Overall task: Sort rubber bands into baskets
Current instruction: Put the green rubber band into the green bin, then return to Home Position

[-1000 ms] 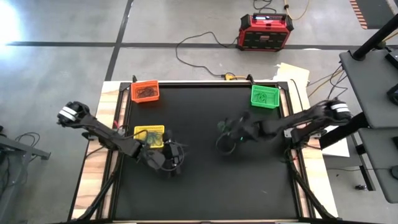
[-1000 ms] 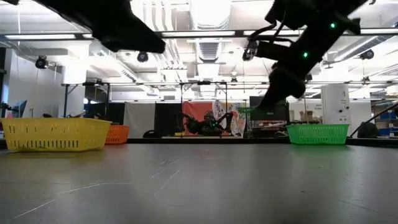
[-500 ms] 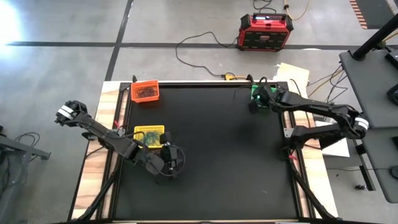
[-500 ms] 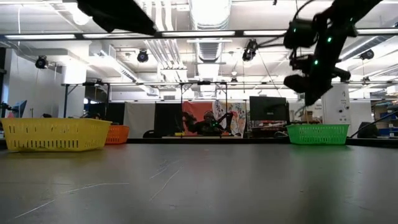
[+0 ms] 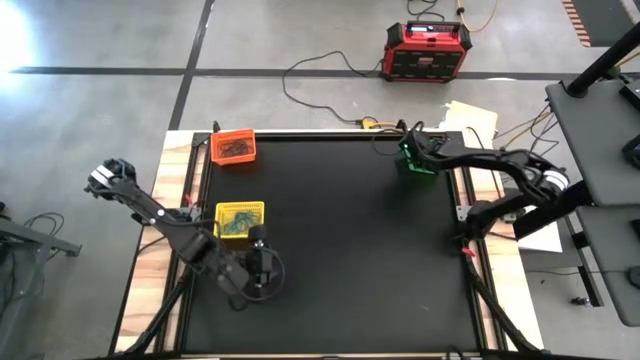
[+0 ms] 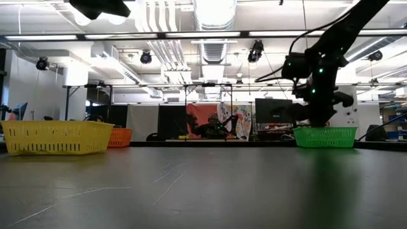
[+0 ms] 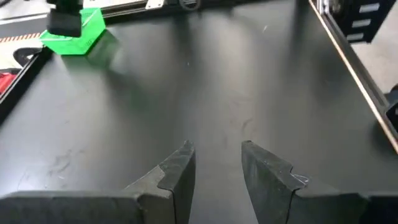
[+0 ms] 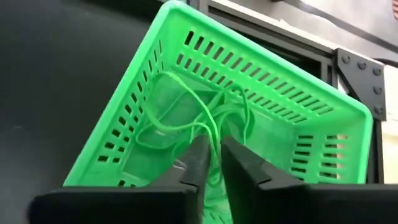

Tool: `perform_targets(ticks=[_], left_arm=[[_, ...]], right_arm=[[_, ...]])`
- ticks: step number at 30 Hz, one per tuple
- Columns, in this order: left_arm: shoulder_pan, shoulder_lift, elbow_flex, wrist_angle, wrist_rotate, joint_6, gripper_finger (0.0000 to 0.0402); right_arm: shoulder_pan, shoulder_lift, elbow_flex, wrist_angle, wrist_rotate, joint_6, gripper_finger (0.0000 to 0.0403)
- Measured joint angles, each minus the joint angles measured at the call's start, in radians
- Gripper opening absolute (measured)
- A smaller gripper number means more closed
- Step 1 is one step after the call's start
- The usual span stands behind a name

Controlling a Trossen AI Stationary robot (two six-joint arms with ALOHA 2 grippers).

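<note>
Grey concrete floor surrounds the black table (image 5: 340,250) in the high view. At the far edge sit the orange basket (image 5: 233,147) and the green basket (image 5: 419,158); the yellow basket (image 5: 240,219) is on the left side, nearer the middle. The right gripper (image 5: 412,147) hangs over the green basket, and the left gripper (image 5: 262,262) waits over bare table just beside the yellow basket. I see no loose bands on the table from here.

Level with the table, the low view shows the right gripper (image 6: 316,116) just above the rim of the green basket (image 6: 325,137), and the yellow basket (image 6: 57,137) far to the side.

From the left wrist, the left fingers (image 7: 177,172) stand apart with nothing between them, above empty black surface.

From the right wrist, the right fingers (image 8: 199,163) are almost together, with only a narrow gap, over the inside of the green basket (image 8: 161,93). Several green rubber bands (image 8: 205,121) lie inside, and one strand passes between the fingertips.

The risk I see: the gap may be too small, so the band could stay caught on a finger and be pulled out again when the arm lifts. A band released near the wall could also hang on the rim. The gripper is so low that it might push the light basket.
</note>
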Motion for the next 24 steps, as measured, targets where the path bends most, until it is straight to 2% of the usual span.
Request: perform_targets(ticks=[7,13,16,19,22,24], left_arm=[[-0.006,-0.018,-0.009,-0.001,-0.031,-0.021,0.0115],[-0.011,-0.049,-0.049,-0.016,-0.156,-0.072,0.0115],[-0.013,-0.109,-0.11,-0.003,-0.155,-0.113,0.0115],[-0.015,-0.227,-0.213,0.069,-0.152,-0.14,0.0115],[-0.015,-0.373,-0.343,0.163,-0.113,-0.098,0.0115],[-0.013,-0.472,-0.426,0.246,-0.099,-0.04,0.0115]], right_arm=[[-0.006,0.021,0.003,0.009,0.0,-0.042,0.0135],[0.063,-0.117,0.002,0.006,0.047,-0.05,0.0209],[0.152,-0.206,0.001,0.01,0.082,-0.062,0.0234],[0.286,-0.293,-0.024,0.074,0.087,-0.075,0.0252],[0.455,-0.359,-0.106,0.282,0.059,-0.073,0.0265],[0.565,-0.373,-0.191,0.519,0.015,-0.11,0.0269]])
